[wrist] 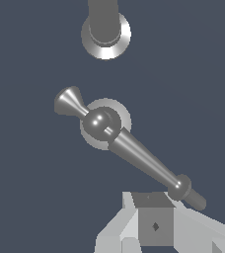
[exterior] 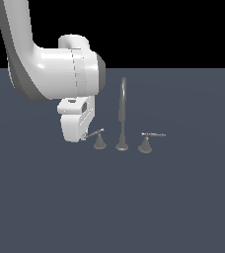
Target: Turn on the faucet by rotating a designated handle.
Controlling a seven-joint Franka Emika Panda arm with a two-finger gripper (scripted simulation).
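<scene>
Here, in the exterior view, the faucet [exterior: 122,116] stands on a flat dark worktop [exterior: 112,207], its thin arched spout rising from a round foot, with one cone-based handle on either side. The handle [exterior: 99,140] on the exterior view's left has its lever tilted, the outer end lower and reaching toward the white arm, whose pincer [exterior: 84,135] hangs just beside that lever tip, touching it or nearly so; the fingers are too hidden here to judge. The twin handle [exterior: 146,142] on the exterior view's right carries a level, brighter lever and stands apart from the arm. No writing, label or container shows in this view. In the wrist view, the handle [wrist: 115,137] is seen from above, a ball over its round base and the lever running to a collared tip [wrist: 187,190] that lies right at the pincer [wrist: 156,222]. One grey finger [wrist: 155,225] shows; whether the jaws are open or closed I cannot tell. The spout's foot [wrist: 106,35] lies beyond the handle.
</scene>
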